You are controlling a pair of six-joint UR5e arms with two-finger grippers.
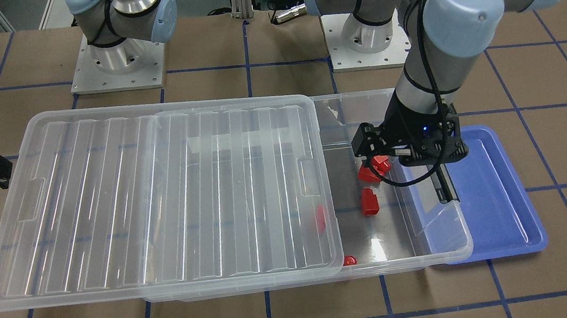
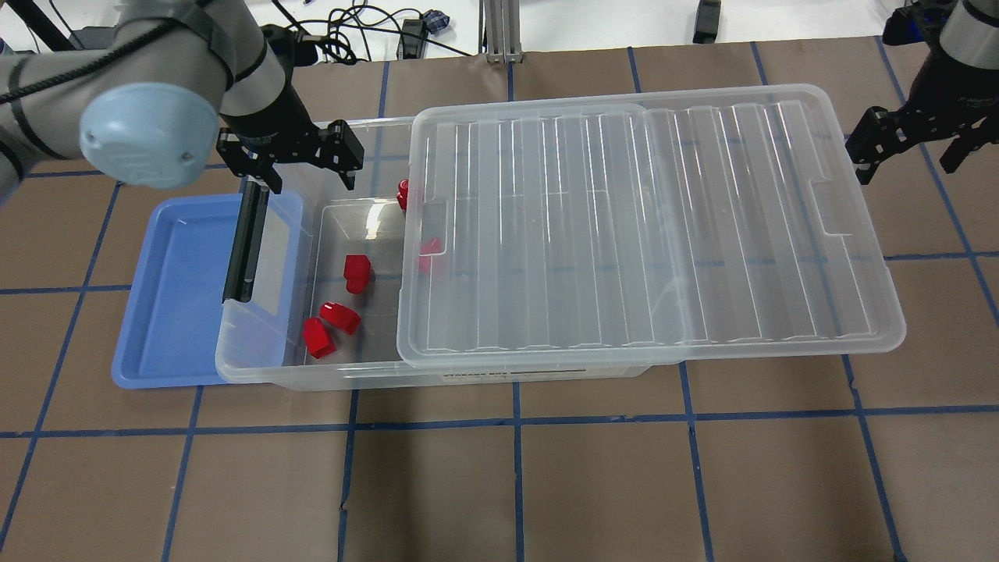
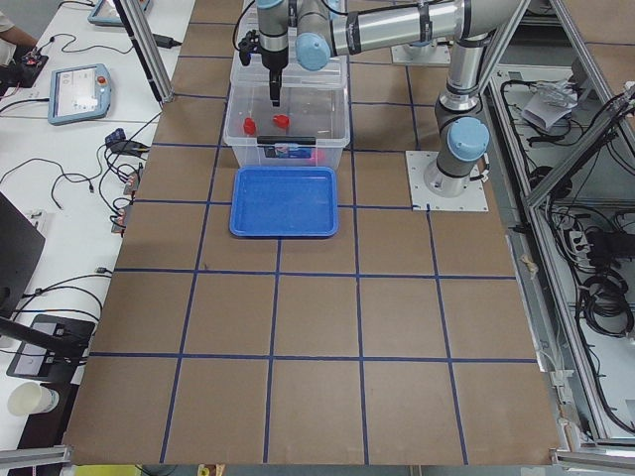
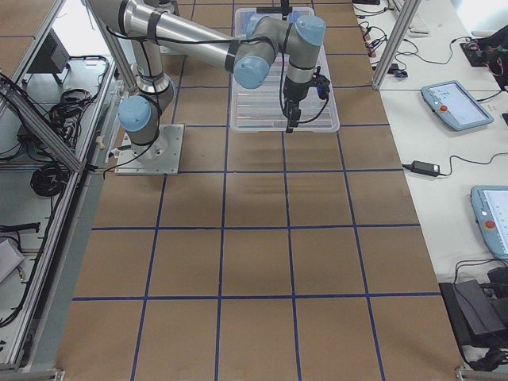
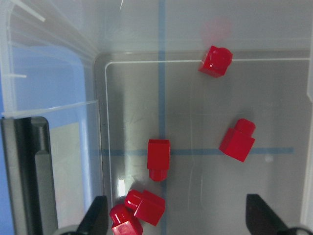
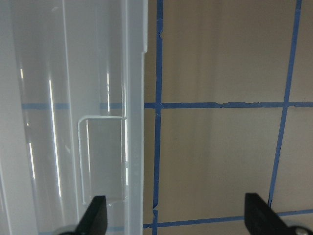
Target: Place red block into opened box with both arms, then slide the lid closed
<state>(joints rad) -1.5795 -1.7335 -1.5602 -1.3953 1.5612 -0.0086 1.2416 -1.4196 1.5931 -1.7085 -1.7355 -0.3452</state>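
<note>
Several red blocks lie on the floor of the clear box (image 2: 257, 367), among them one (image 2: 357, 273) in the uncovered end and one (image 2: 428, 251) under the lid's edge. The ribbed clear lid (image 2: 648, 226) covers most of the box and overhangs its right end. My left gripper (image 2: 312, 181) hangs open over the uncovered end, near the black bar (image 2: 248, 242). In the left wrist view the left gripper (image 5: 178, 220) holds nothing, with a red block (image 5: 158, 157) just ahead. My right gripper (image 2: 907, 168) is open beside the lid's far short edge, over bare table (image 6: 220, 156).
A blue tray (image 2: 172, 297) lies against the box's left end, partly under it. The brown table with blue tape lines (image 2: 515, 484) stretches in front of the box. Both arm bases (image 1: 118, 66) stand behind it.
</note>
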